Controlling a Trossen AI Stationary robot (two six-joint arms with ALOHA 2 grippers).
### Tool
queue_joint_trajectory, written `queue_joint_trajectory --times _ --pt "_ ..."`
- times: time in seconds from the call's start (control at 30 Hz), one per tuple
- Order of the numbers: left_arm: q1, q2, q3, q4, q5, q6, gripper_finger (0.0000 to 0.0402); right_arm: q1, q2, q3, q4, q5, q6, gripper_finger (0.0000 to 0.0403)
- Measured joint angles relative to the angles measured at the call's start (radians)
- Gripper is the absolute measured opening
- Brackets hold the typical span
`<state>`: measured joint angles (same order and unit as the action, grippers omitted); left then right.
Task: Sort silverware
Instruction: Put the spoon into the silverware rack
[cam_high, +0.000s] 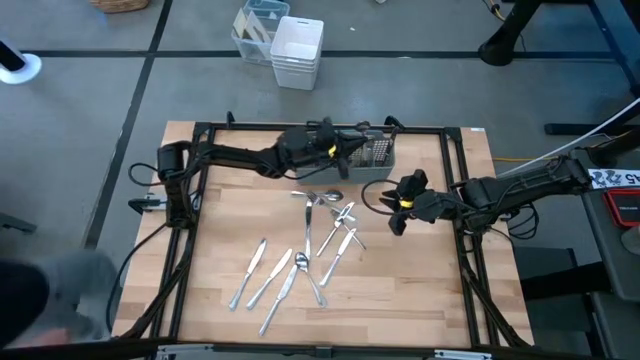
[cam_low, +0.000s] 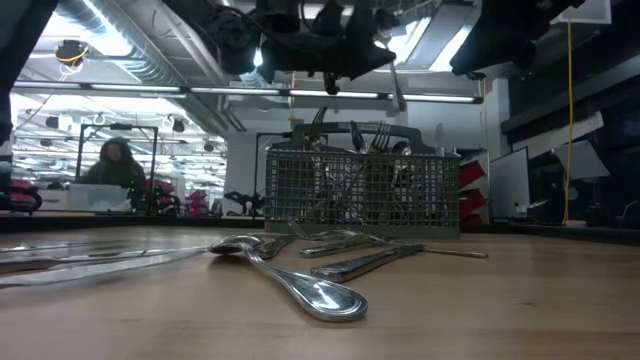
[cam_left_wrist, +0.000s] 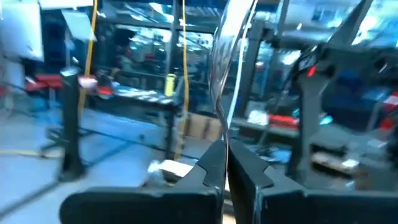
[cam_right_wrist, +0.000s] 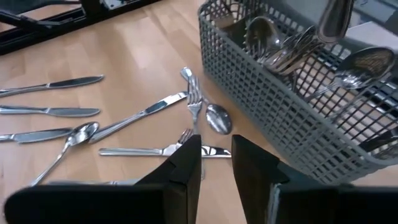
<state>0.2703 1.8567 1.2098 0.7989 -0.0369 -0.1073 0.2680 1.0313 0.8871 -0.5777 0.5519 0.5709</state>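
The grey mesh caddy (cam_high: 375, 152) (cam_low: 360, 190) (cam_right_wrist: 292, 93) stands by the table's far edge with several pieces upright in it. My left gripper (cam_high: 352, 148) (cam_left_wrist: 225, 152) hovers over it, shut on one shiny piece of silverware (cam_left_wrist: 227, 87); I cannot tell which kind. Several knives, forks and spoons (cam_high: 300, 250) (cam_right_wrist: 143, 115) lie flat on the wooden table nearer the front. My right gripper (cam_high: 395, 205) (cam_right_wrist: 216, 158) is open, above the table just near and right of the caddy, touching nothing. My left gripper pinches the shiny piece between its two fingers. The piece sticks out past the fingertips (cam_left_wrist: 211, 163) along their line. It is lifted clear, and its free end (cam_right_wrist: 336, 18) (cam_low: 397, 92) hangs slanting above the caddy's open top.
Black frame rails (cam_high: 455, 190) run around the table. White plastic bins (cam_high: 297, 50) stand on the floor beyond the far edge. A spoon (cam_low: 300, 285) lies close to the low camera. A person (cam_low: 115, 165) sits in the room behind.
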Motion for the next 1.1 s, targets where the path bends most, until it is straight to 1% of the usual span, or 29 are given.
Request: queue_joint_trajectory --times 0.1,0.27,0.4,0.47,0.6,0.87,1.1 --pt "0.006 0.041 0.022 0.001 -0.009 0.060 0.0000 0.000 0.000 0.000 0.000 0.020 0.000 0.0092" --pt "0.023 0.119 0.050 -0.009 -0.009 0.083 0.0000 0.000 0.000 0.000 -0.001 0.022 0.000 0.0092" --pt "0.035 0.149 0.056 -0.007 -0.011 0.088 0.0000 0.000 0.000 0.000 -0.001 0.020 0.000 0.0092" --pt "0.040 0.150 0.058 -0.027 -0.010 0.094 0.0001 0.000 0.000 0.000 -0.001 0.019 0.000 0.0092" --pt "0.039 0.150 0.058 -0.063 -0.011 0.155 0.0008 0.000 0.000 0.000 -0.001 0.016 0.000 0.0092" --pt "0.024 0.153 0.057 -0.080 -0.014 0.222 0.0014 0.000 0.000 0.000 -0.001 0.016 0.000 0.0092" --pt "0.024 0.154 0.057 -0.080 -0.012 0.219 0.0014 0.000 0.000 0.000 -0.001 0.016 0.000 0.0092"
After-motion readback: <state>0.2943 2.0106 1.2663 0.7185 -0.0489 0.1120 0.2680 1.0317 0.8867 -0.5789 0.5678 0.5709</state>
